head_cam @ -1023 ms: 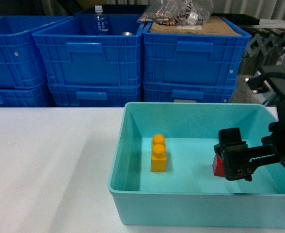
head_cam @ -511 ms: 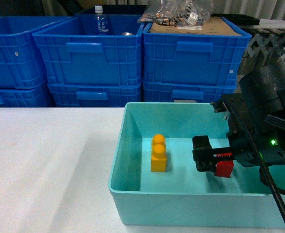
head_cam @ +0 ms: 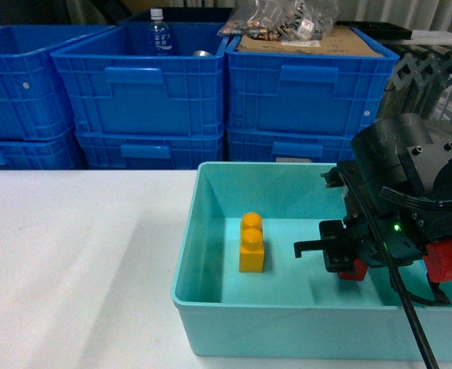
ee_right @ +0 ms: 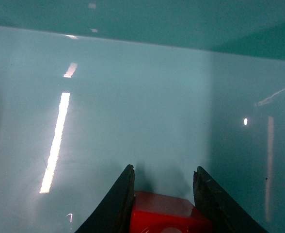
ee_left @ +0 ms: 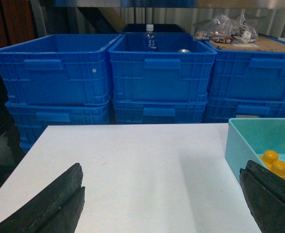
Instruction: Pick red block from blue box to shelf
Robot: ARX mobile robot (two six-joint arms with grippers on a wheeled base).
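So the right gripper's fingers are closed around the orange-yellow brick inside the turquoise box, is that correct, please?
Not quite: the right gripper has its fingers around the red block, as the right wrist view shows. The orange-yellow brick stands untouched, apart to its left, in the turquoise box.

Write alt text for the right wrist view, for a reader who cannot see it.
Two dark fingers of the right gripper flank the red block at the bottom edge, close against both its sides. Beyond them lies the glossy turquoise floor of the turquoise box, streaked with light reflections, with a wall rising at the top.
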